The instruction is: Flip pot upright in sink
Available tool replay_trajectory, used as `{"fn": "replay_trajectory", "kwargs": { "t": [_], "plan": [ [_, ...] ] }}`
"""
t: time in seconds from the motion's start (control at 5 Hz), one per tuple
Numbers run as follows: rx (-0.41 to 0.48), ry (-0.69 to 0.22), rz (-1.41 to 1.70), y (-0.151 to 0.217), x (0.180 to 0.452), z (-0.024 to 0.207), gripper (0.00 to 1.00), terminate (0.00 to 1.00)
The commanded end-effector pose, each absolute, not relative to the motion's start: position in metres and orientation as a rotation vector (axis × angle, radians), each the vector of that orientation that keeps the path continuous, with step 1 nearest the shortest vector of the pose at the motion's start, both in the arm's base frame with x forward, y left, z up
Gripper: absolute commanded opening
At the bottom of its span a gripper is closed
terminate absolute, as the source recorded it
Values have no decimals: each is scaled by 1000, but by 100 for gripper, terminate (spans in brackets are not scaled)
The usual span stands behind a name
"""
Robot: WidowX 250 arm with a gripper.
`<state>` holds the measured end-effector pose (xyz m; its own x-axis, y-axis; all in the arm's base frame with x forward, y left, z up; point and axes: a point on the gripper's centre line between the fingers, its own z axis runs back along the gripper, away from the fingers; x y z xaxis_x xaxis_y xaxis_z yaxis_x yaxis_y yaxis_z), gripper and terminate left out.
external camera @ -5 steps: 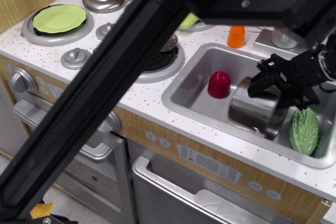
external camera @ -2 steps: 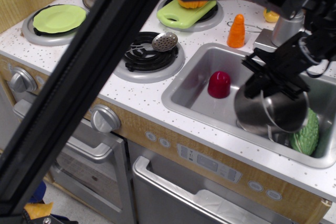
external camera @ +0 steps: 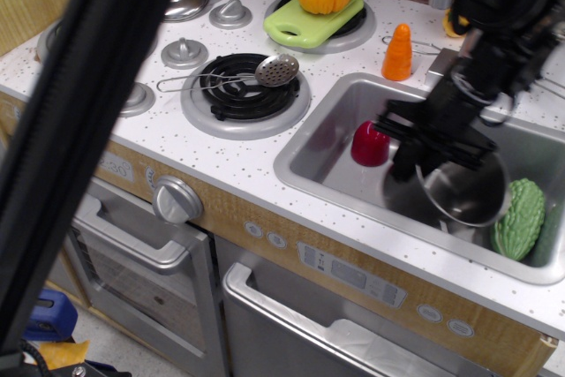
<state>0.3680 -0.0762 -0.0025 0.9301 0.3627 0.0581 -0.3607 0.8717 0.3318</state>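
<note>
The shiny steel pot (external camera: 459, 193) is inside the grey sink (external camera: 311, 158), right of the middle. It is tilted, with its open mouth facing up and toward me. My black gripper (external camera: 430, 146) reaches down from the upper right and is shut on the pot's far-left rim. The pot's lower part appears close to the sink floor; I cannot tell whether it touches. A thin wire handle is not clearly visible.
A red cup (external camera: 369, 144) stands upside down in the sink just left of the gripper. A green bumpy gourd (external camera: 519, 218) lies at the sink's right end, next to the pot. An orange carrot (external camera: 398, 52) stands behind the sink. A slotted spoon (external camera: 269, 71) rests on the coil burner.
The gripper has moved left and lower with the pot, and the pot has turned from lying on its side to mouth facing up. The dark arm link in front has swung left.
</note>
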Motion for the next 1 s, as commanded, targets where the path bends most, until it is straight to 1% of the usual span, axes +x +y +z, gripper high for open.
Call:
{"fn": "replay_trajectory", "kwargs": {
  "t": [0.0, 0.6, 0.8],
  "plan": [
    [314, -164, 361, -77, 376, 25, 100, 0],
    [314, -164, 361, -77, 376, 25, 100, 0],
    [314, -164, 361, -77, 376, 25, 100, 100]
  ]
}}
